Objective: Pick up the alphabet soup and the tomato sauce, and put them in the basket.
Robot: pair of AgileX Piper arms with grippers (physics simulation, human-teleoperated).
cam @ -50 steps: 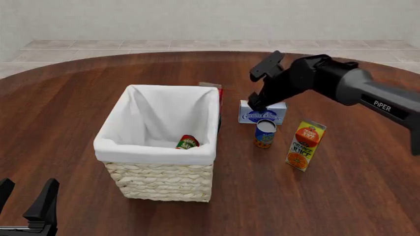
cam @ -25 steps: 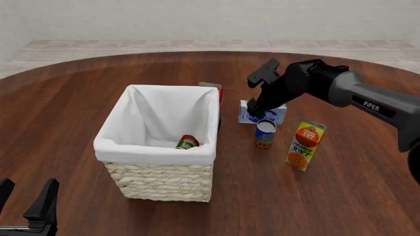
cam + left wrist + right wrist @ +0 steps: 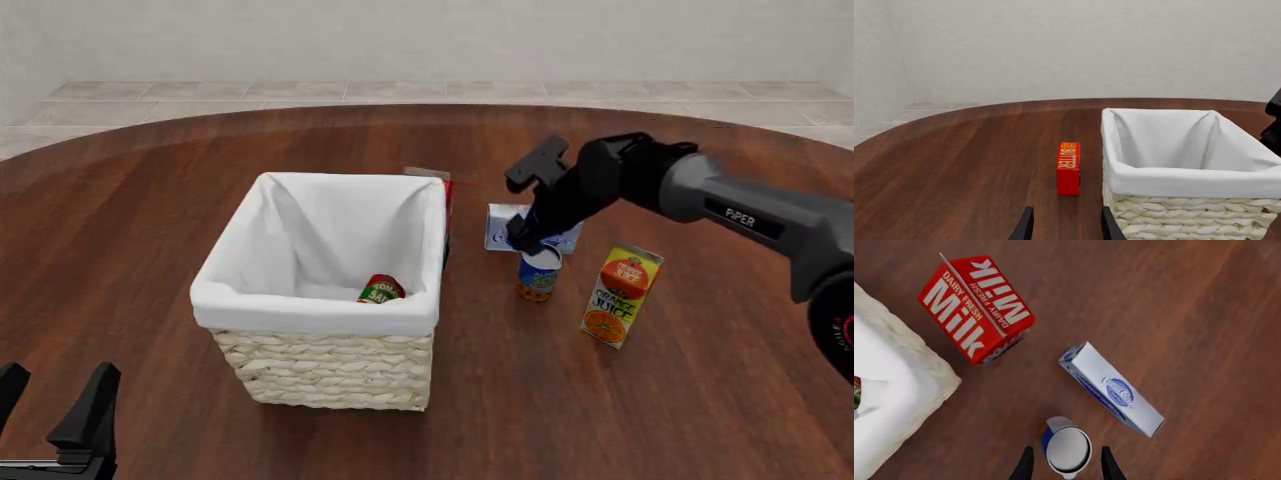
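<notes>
The alphabet soup [image 3: 538, 275], a blue can with an orange lower band, stands on the table to the right of the basket [image 3: 327, 370]. My right gripper [image 3: 526, 243] hangs open just above it. In the right wrist view the fingers straddle the silvery top of the alphabet soup [image 3: 1068, 449], with the right gripper [image 3: 1066, 468] not closed on it. The tomato sauce [image 3: 380, 290], a red can, lies inside the basket on the white lining. My left gripper [image 3: 47, 402] is open and empty at the near left table edge, also seen as the left gripper [image 3: 1066, 227].
A blue-and-white cream cheese box [image 3: 502, 228] lies just behind the soup can. An orange juice carton [image 3: 621, 296] stands to the can's right. A red milk carton [image 3: 977, 307] sits behind the basket [image 3: 894, 390]. A red butter box [image 3: 1068, 167] stands beside the basket [image 3: 1187, 177].
My right gripper has come down and slightly nearer, from over the cream cheese box to just above the alphabet soup. The left arm and all objects have stayed put.
</notes>
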